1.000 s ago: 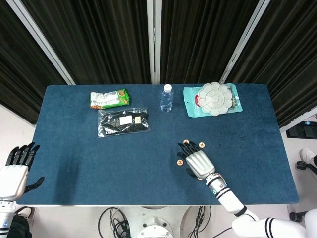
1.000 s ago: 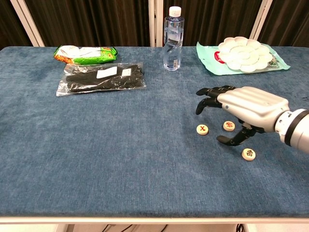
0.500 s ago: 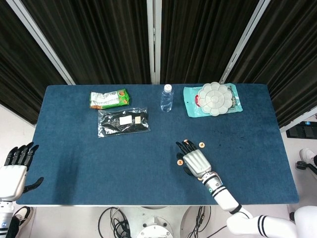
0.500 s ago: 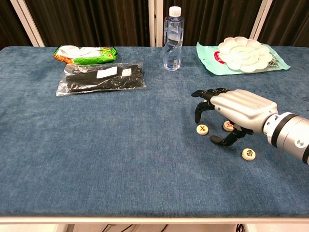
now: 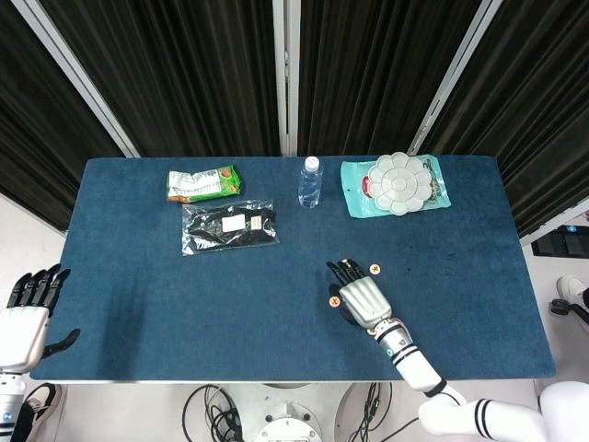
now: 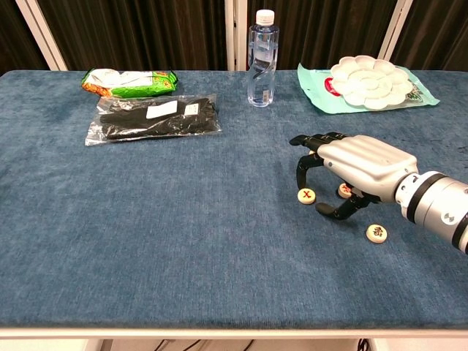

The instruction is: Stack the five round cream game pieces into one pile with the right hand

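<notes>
My left hand [image 5: 26, 318] sits off the table's [image 6: 146, 241] left corner, fingers spread, holding nothing, barely moved from a moment ago. Using the water bottle [image 6: 261, 58] as my landmark: the right hand [image 6: 351, 170] hovers well in front of it and slightly right, fingers curled down but gripping nothing. Since a second ago it has crept left and dipped. Five cream pieces show: one [image 6: 306, 195] under the fingertips, one [image 6: 344, 191] beneath the palm, one [image 6: 376, 232] nearer me, two farther off, all unstacked.
</notes>
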